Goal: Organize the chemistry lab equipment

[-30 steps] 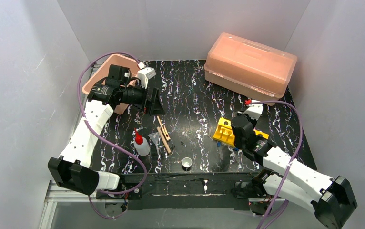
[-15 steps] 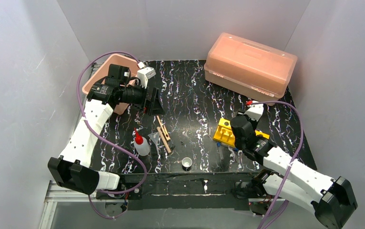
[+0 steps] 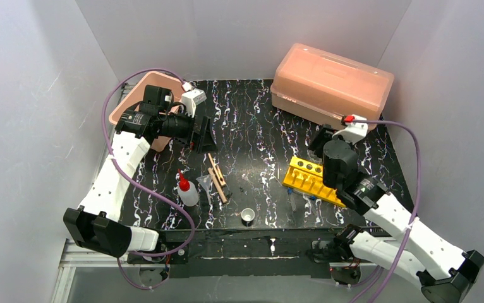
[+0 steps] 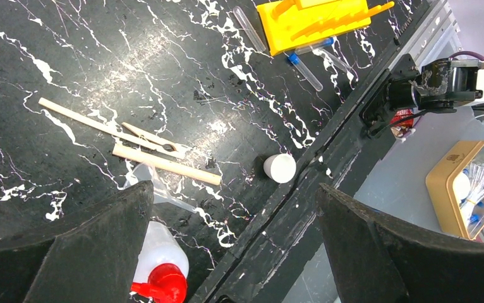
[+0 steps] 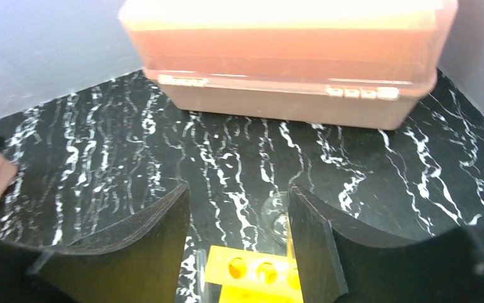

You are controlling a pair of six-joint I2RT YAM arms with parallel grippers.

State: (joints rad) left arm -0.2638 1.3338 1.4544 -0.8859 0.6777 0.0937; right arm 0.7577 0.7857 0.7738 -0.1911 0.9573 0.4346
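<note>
The yellow holed rack (image 3: 309, 180) lies on the black mat, with blue-capped clear tubes (image 3: 299, 201) beside its near edge. My right gripper (image 3: 321, 140) is open and empty, hovering behind the rack. In its wrist view the rack (image 5: 258, 271) is below the gripper (image 5: 238, 196), and the clear glass beaker (image 5: 275, 214) stands partly behind the right finger. My left gripper (image 3: 203, 136) is open and empty, held above the wooden clamps (image 3: 217, 177). The squeeze bottle (image 3: 187, 191) and the tiny white cup (image 3: 248, 216) stand near the front. The left wrist view shows the left gripper (image 4: 233, 192), bottle (image 4: 160, 265), clamps (image 4: 145, 142), cup (image 4: 280, 168), rack (image 4: 309, 22) and tubes (image 4: 306, 63).
The big pink lidded box (image 3: 331, 85) stands at the back right and fills the far side of the right wrist view (image 5: 290, 50). A pink tray (image 3: 139, 104) sits at the back left behind my left arm. White walls close in three sides.
My right gripper has lifted off the yellow rack, uncovering more of it. The left arm has not moved.
</note>
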